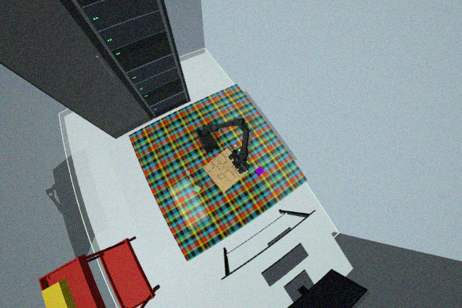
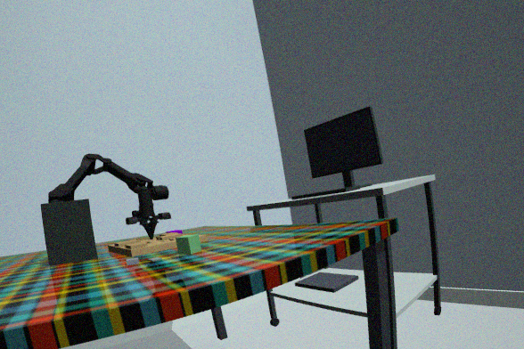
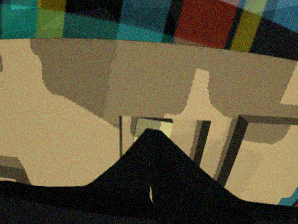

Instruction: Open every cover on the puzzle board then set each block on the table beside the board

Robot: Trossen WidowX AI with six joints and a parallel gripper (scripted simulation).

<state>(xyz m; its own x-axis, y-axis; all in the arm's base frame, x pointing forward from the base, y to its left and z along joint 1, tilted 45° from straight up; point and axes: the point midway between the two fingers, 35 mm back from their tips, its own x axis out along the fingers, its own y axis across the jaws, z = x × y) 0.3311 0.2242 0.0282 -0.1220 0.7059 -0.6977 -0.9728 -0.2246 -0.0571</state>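
The tan puzzle board [image 1: 225,185] [image 2: 136,250] [image 3: 65,137] lies on the plaid table, with slots and raised pieces on it. My gripper [image 1: 242,170] [image 2: 151,238] [image 3: 152,136] is shut and empty, pointing down, its tips low over the board's right part in the top view. In the wrist view a pale greenish patch [image 3: 149,124] shows in a narrow recess just beyond the tips, partly hidden by them. A green block [image 1: 197,188] [image 2: 189,245] and a purple block [image 1: 259,170] rest on the table on opposite sides of the board. Cover positions are too small to tell.
A small pale object [image 2: 133,261] lies on the table near the board. A bright green speck [image 1: 247,162] shows beside the hand. The server rack [image 1: 142,59] stands behind the arm's side of the table, and a monitor [image 2: 344,142] stands on a separate desk.
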